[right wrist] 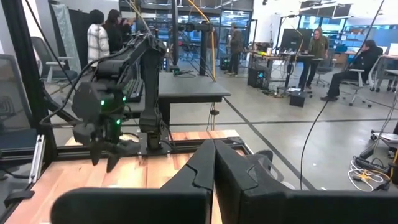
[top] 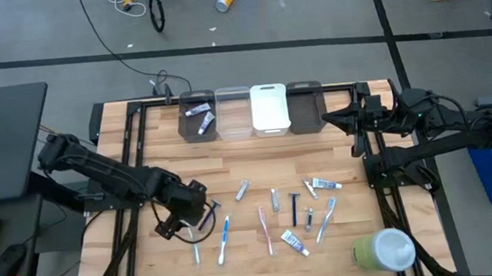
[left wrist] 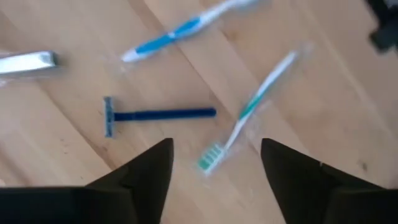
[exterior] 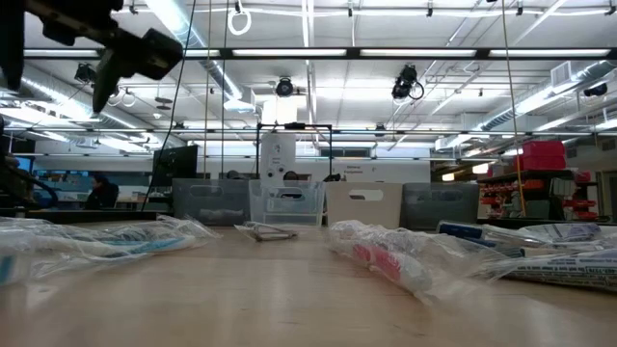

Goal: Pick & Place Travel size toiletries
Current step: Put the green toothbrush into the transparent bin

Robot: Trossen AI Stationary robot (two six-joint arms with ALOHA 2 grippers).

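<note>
Left gripper (left wrist: 214,171): hovering with fingers spread wide, holding nothing, over the wrapped green-bristled toothbrush (left wrist: 249,112) lying flat on the wooden table (top: 240,170), dark blue plastic razor (left wrist: 149,114) just beside. Advice: be centring on the handle, descending squarely, avoiding the razor. Right gripper (right wrist: 214,165): closed, raised high above the table's far right corner.

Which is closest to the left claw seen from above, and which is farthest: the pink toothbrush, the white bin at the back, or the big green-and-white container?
From the left gripper, open above the table's left front:
1. Pink toothbrush, mid-table toward the front.
2. White bin, centre of the back row.
3. Green-and-white container, front right corner.
</note>
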